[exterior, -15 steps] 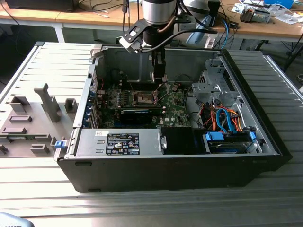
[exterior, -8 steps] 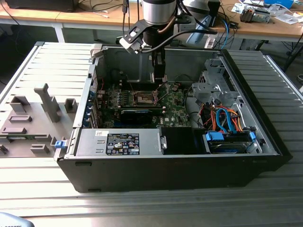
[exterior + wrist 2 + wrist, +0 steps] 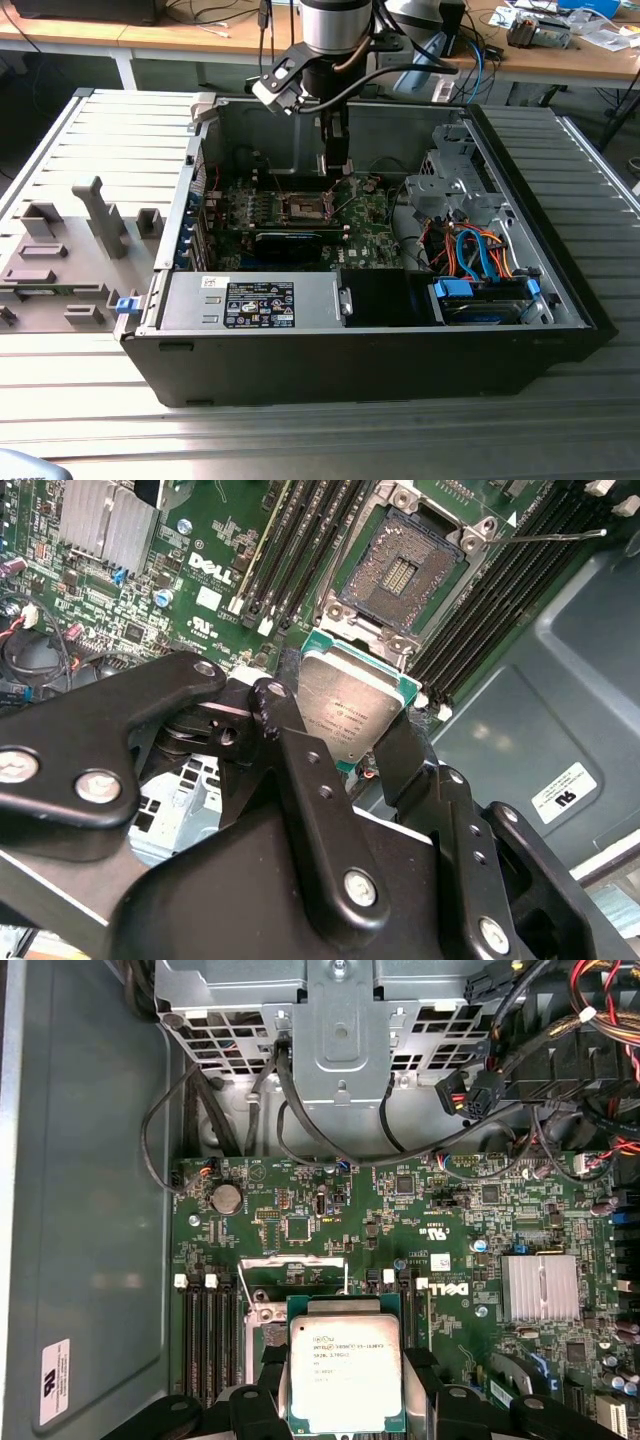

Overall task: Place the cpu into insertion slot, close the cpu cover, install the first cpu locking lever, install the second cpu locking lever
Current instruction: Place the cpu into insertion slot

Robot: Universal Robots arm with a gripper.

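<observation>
Ribbed grey table [image 3: 300, 440], wooden desks [image 3: 200, 35] behind.

1. A robotics laboratory or electronics workshop is shown.
2. An opened computer case [image 3: 350, 365] is laid on a ribbed metal table [image 3: 320, 440], with its green motherboard [image 3: 450, 1220] exposed.
3. A robot arm [image 3: 335, 25] is positioned above the case, and the cpu [image 3: 350, 705] is held between its jaws.
4. A grey fixture plate [image 3: 70, 250] with upright holders is set just beside the case, at the exterior view's left.
5. Wooden tables [image 3: 90, 35] are ranged behind, on which cables [image 3: 215, 15] and loose parts [image 3: 540, 30] are strewn.
</observation>
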